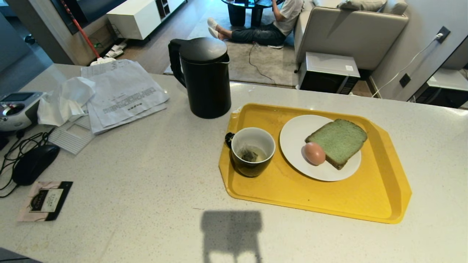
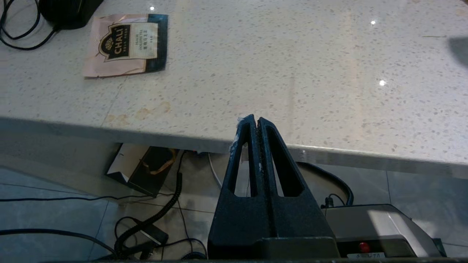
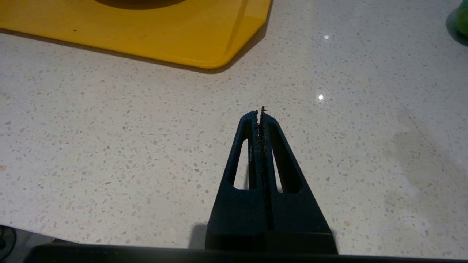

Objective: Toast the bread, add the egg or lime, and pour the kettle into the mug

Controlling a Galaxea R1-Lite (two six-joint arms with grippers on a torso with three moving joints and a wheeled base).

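Observation:
A pale green bread (image 1: 338, 141) slice lies on a white plate (image 1: 296, 131) with a pinkish-brown egg (image 1: 314, 153) touching its near left side. The plate sits on a yellow tray (image 1: 376, 190), and left of it on the tray stands a dark mug (image 1: 252, 151) holding a tea bag. The black kettle (image 1: 203, 76) stands upright on the counter just behind the tray's left corner. A green edge, perhaps the lime (image 3: 463, 16), shows only in the right wrist view. My left gripper (image 2: 257, 120) is shut and empty at the counter's near edge. My right gripper (image 3: 260, 112) is shut and empty over bare counter, short of the tray (image 3: 164, 36).
Papers (image 1: 124, 95) and a crumpled tissue (image 1: 65, 100) lie at the back left, with a black mouse (image 1: 34, 164), cables and a tea sachet (image 1: 45, 201) nearer. A person sits on the floor beyond the counter by a sofa (image 1: 351, 33). Cables and boxes lie under the counter.

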